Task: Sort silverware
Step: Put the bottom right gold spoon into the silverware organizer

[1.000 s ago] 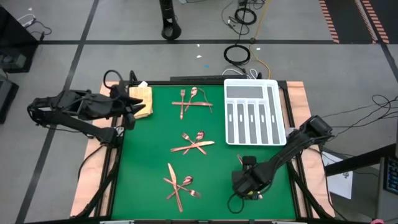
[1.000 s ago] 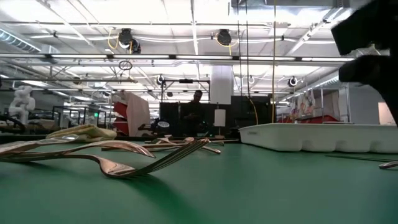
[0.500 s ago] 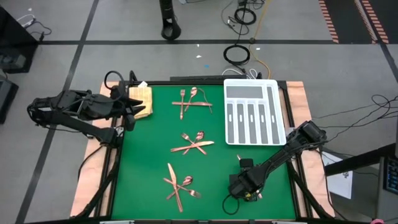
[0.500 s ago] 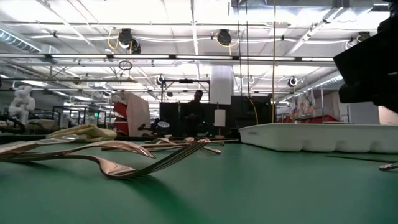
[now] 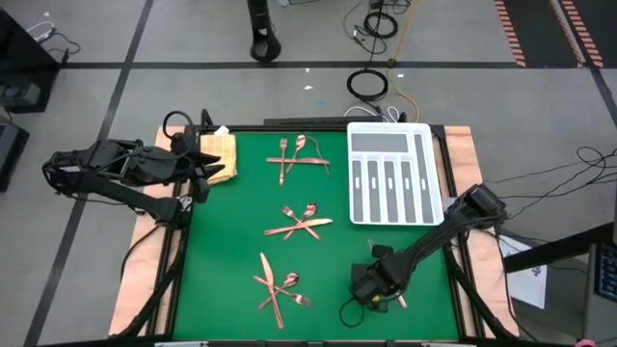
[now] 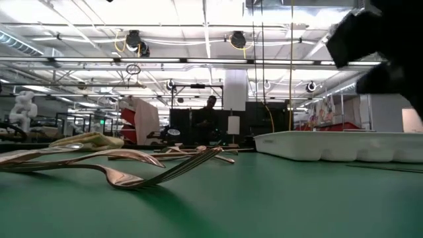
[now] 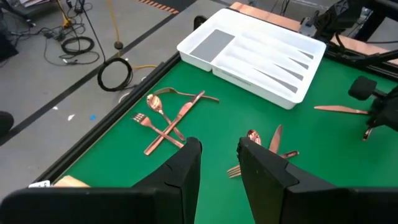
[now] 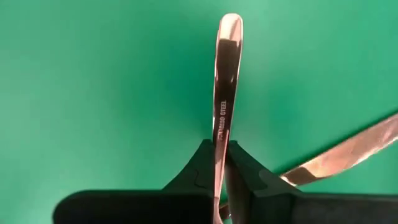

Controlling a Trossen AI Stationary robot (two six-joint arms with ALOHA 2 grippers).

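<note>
1. My right end effector [image 5: 369, 287] sits low over the near right part of the green bench [image 5: 231, 251], well clear of the white divided tray [image 5: 395, 174].
2. In my right wrist view its fingers [image 8: 202, 171] are closed on the edge of a slim copper piece of silverware [image 8: 225, 87]. The handle runs straight out ahead of the fingertips, over the green surface.
3. I cannot tell whether that piece is a fork, a knife or a spoon, because the gripped end is hidden between the fingers.
4. A second copper piece [image 8: 339, 155] lies slanted on the mat just beside my right fingers.
5. My left end effector [image 5: 198, 173] hangs at the far left edge of the bench, beside the tan cloth [image 5: 220, 152]. Its fingers [image 7: 186, 168] stand apart with nothing between them.
6. The rest of the silverware lies in three crossed piles on the mat.
7. The far pile [image 5: 301, 154] is just left of the tray.
8. The middle pile [image 5: 301, 223] is near the centre of the bench.
9. The near pile [image 5: 278, 285] lies to the left of my right end effector.
10. In the low view the nearest fork [image 6: 125, 173] rests on the mat with its tines curving up. The tray [image 6: 344, 145] shows farther back on the right.
</note>
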